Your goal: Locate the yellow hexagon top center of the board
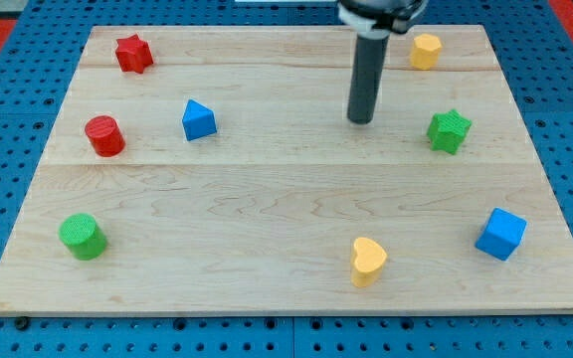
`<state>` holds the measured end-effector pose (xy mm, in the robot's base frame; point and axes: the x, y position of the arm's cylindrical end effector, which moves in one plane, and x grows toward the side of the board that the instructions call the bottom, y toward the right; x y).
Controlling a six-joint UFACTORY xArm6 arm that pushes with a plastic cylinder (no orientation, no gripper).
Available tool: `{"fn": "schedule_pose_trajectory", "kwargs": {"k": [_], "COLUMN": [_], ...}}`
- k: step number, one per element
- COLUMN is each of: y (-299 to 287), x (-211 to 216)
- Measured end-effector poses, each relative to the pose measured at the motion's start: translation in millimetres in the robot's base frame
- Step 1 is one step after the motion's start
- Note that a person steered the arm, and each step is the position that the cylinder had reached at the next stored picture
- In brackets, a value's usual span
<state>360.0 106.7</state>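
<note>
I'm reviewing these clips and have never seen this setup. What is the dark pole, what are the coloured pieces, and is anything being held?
There is one camera view, looking down at a wooden board. The pole is the arm's rod; my tip only pushes, so nothing is held. It touches no block and sits left of and below the yellow hexagon near the view's top. Also there: red star, red cylinder, blue triangle, green star, green cylinder, yellow heart, blue cube.
</note>
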Motion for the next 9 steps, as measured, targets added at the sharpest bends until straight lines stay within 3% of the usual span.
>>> {"fn": "schedule_pose_trajectory", "kwargs": {"k": [1, 2, 3, 5, 6, 7, 8, 9], "y": [89, 149, 152, 119, 49, 22, 56, 7], "x": [1, -24, -60, -102, -107, -119, -136, -136]}}
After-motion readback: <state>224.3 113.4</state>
